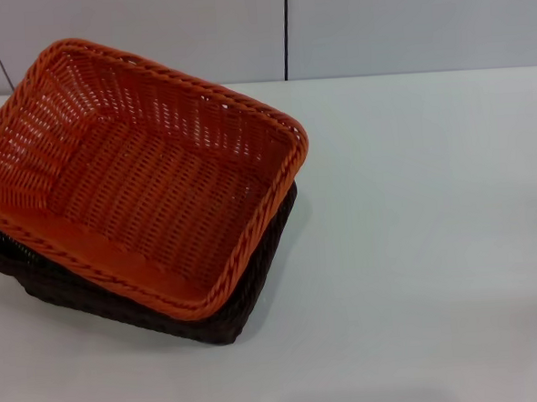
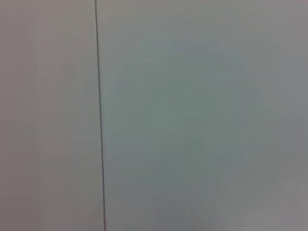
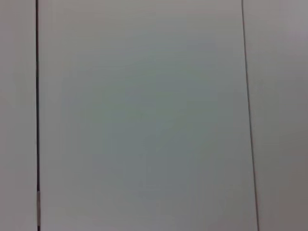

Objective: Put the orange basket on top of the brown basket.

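You are seeing the orange basket (image 1: 135, 177) sitting nested in the brown basket (image 1: 256, 288) at the table's (image 1: 435, 245) left, brown rim showing along its near and right edges. Bare tabletop is lying rightward. Neither gripper is showing; finger state cannot be told.

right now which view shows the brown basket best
The head view. The brown basket shows there as a dark edge under the orange basket, which sits on it. Both wrist views show only pale panels with seams, no basket.
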{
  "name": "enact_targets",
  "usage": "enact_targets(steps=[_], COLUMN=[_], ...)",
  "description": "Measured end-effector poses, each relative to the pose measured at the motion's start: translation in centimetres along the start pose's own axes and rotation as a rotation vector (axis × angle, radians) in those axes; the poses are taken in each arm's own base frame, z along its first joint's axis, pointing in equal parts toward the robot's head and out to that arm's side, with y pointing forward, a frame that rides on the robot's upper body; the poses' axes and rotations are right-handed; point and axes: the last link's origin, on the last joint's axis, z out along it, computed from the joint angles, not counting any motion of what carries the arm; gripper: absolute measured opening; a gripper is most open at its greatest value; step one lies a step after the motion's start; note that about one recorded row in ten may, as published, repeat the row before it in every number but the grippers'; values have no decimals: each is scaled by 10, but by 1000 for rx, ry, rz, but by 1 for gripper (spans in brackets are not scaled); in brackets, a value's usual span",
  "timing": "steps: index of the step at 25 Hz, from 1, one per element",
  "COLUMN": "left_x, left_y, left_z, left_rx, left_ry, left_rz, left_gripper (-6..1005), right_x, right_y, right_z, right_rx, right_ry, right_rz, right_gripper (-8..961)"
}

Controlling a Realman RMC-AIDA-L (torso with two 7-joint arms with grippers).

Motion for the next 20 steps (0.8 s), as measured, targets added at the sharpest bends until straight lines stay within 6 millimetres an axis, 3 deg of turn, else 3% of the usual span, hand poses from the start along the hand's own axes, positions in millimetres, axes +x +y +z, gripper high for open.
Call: enact_targets(steps=[20], left_x=[-3], left_y=[4], left_z=[-3], left_rx=[-40], left_ry=[-11], left_rz=[-26], left_gripper=[662], right_x=[5], right_y=[-8], right_z=[-7], right_rx=[13], right_ry=[4], right_rz=[-23], right_gripper=[562])
